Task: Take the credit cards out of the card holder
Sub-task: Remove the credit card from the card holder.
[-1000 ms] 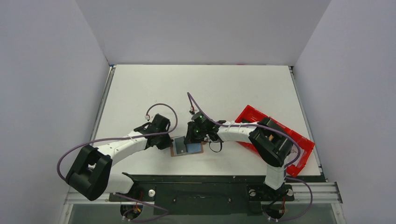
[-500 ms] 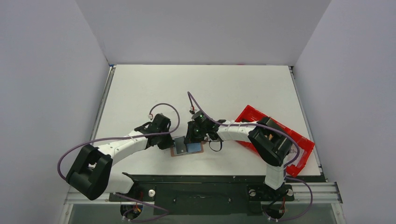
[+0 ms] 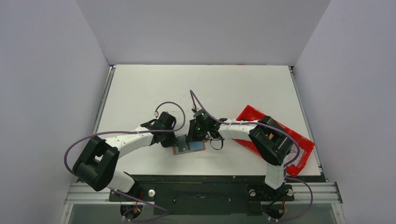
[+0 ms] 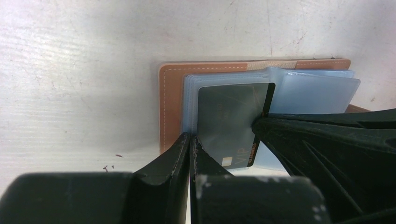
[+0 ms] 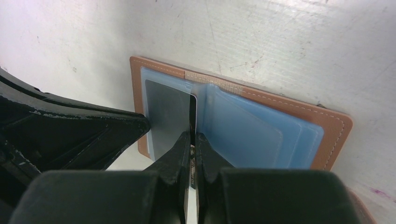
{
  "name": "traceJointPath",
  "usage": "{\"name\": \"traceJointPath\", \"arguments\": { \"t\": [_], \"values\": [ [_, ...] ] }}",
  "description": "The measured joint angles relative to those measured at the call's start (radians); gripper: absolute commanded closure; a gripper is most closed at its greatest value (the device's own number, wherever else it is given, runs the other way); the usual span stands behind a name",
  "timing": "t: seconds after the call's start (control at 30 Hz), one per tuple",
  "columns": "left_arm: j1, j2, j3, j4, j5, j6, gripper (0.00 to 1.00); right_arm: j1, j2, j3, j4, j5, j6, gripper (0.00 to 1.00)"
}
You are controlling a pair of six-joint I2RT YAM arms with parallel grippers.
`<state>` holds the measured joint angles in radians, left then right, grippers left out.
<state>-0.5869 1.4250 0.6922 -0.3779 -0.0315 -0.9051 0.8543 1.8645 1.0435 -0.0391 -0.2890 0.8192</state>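
Observation:
The card holder (image 3: 189,147) lies open on the table: brown leather (image 4: 170,93) with light blue inner panels (image 5: 252,130). A dark card (image 4: 229,116) marked VIP sits partly out of the left panel. My right gripper (image 5: 193,134) is shut on that card's edge (image 5: 166,116) at the fold. It shows as a black mass in the left wrist view (image 4: 327,140). My left gripper (image 4: 191,139) is shut, its tips resting on the left panel's edge beside the card. In the top view the left gripper (image 3: 176,140) and right gripper (image 3: 190,140) meet over the holder.
A long red plastic tray (image 3: 247,115) lies at the right, partly under the right arm. Purple cables loop above both wrists. The black base rail runs along the table's near edge, just below the holder.
The left gripper has moved right, closer onto the holder's left side. The right gripper has shifted slightly right with the card's edge in it.

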Motion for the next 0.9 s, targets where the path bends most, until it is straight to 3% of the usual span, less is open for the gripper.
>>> {"name": "traceJointPath", "arguments": {
  "t": [0.2,0.67,0.9],
  "values": [
    [-0.040,0.073,0.076,-0.045,-0.056,0.010,1.00,-0.023,0.000,0.000,-0.002,0.000,-0.001,1.00],
    [-0.056,0.117,0.080,0.008,-0.069,-0.019,1.00,-0.080,-0.024,-0.050,0.038,-0.020,0.000,1.00],
    [-0.056,0.117,0.069,0.043,-0.065,-0.036,1.00,-0.093,-0.036,-0.068,0.046,-0.024,0.001,0.90]
  ]
}}
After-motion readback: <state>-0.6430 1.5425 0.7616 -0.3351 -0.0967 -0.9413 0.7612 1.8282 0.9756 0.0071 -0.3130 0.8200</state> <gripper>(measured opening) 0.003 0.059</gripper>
